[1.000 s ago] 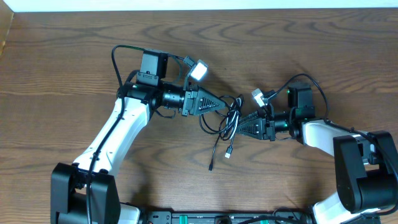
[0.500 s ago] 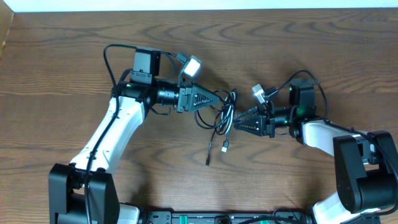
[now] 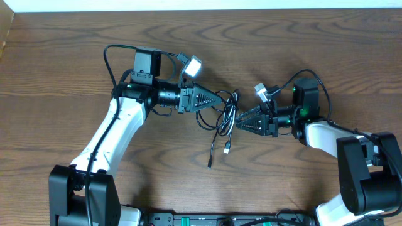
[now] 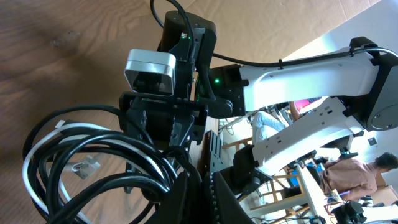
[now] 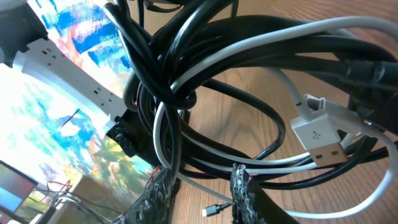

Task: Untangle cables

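The cables are one knot of thin black cable (image 3: 221, 118) and white cable (image 5: 280, 34), held off the table between my two grippers. The left gripper (image 3: 218, 100) comes in from the left and is shut on black strands (image 4: 93, 180) of the knot, its jaws (image 4: 202, 182) pressed together. From the right, my right gripper (image 3: 236, 123) reaches the knot with its fingers apart (image 5: 200, 186). Black (image 5: 186, 37) and white strands cross its fingertips, and bare wood shows in the gap. Two loose plug ends (image 3: 211, 164) hang toward the front. A white USB plug (image 5: 317, 134) dangles in the right wrist view.
The brown wooden table (image 3: 75, 50) runs under both arms. My left arm's white link (image 3: 116, 135) slants from the front left. Thicker black arm wires loop over each wrist camera (image 3: 191, 66). A white wall edge runs along the back.
The left gripper has drawn back a little to the left and away with the knot. The right gripper has barely moved, and the hanging plug ends have shifted left.
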{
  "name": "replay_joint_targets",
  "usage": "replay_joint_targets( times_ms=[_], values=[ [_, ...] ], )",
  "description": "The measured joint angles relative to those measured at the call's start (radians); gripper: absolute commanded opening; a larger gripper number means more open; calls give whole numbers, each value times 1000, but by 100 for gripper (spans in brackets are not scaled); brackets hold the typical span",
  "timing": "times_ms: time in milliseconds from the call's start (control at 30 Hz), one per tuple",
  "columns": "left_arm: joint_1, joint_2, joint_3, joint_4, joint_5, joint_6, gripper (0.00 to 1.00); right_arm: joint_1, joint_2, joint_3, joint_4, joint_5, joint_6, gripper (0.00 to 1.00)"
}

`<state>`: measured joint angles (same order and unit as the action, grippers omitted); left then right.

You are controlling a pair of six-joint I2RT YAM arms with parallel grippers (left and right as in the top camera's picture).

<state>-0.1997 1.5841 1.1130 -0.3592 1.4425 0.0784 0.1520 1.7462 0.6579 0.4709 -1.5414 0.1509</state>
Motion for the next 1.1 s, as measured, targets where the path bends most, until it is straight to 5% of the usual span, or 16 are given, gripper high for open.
replay_joint_targets(
  times_ms=[1100],
  values=[
    [0,0,0,-31,5,0,8,43,0,0,148,13,102,28]
  ],
)
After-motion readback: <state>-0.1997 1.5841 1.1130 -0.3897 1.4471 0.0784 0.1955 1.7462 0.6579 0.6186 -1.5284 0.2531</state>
